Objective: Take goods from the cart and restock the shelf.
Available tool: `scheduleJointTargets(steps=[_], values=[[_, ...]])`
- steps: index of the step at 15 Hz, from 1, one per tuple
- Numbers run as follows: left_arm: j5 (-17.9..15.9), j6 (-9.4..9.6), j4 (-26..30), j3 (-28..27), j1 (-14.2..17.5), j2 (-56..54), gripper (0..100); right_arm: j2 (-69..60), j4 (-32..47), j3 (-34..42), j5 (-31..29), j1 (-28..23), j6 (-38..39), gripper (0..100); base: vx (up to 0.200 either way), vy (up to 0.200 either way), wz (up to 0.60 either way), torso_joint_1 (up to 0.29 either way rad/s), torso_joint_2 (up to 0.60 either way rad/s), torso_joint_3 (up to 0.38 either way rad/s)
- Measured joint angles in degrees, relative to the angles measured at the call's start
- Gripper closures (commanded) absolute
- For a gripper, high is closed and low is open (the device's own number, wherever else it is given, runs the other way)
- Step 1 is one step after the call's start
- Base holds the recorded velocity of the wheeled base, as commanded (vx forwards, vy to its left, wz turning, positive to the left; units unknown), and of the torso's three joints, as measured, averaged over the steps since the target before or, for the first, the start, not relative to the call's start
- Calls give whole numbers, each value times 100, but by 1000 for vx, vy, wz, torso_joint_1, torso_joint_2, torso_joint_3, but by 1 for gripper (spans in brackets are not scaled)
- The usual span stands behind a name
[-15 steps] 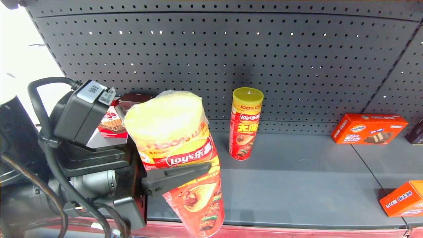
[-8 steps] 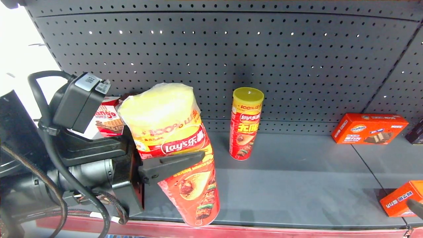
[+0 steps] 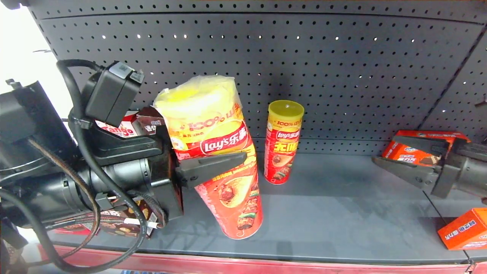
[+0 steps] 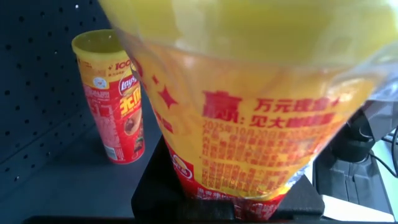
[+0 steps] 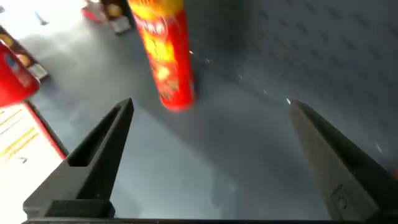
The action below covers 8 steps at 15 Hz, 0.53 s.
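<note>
While left pincer [image 3: 218,160] clamps tilted chip can [image 3: 232,201], base perhaps touching shelf [image 3: 342,213], right pincer [image 5: 211,106] spread wide, second can [image 3: 283,144] upright

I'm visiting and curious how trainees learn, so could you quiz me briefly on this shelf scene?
1. True or false: the right arm's jaws are shut.
2. The left arm's jaws grip: A) a tall red cardboard crisp can with a yellow lid; B) a glass bottle; C) nothing.
3. How many red crisp cans are at the grey metal shelf?
Key: 1 false, they gape open and empty. 2 A. 3 two; the second can stands free, upright.
</note>
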Motion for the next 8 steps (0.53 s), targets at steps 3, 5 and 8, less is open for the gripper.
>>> scheduleJointTargets(steps=[3, 5, 8], values=[[-20, -4, -4, -77, 0, 100, 100, 1051, -207, -863, 652, 240, -197, 0, 0, 0, 0, 0, 0, 0], [-24, -6, -9, -91, 26, 124, 100, 1681, -440, -1367, 1842, 369, -347, 0, 0, 0, 0, 0, 0, 0], [-24, -6, -9, -91, 65, 124, 100, 2382, -879, -1854, 2503, 483, -446, 0, 0, 0, 0, 0, 0, 0]])
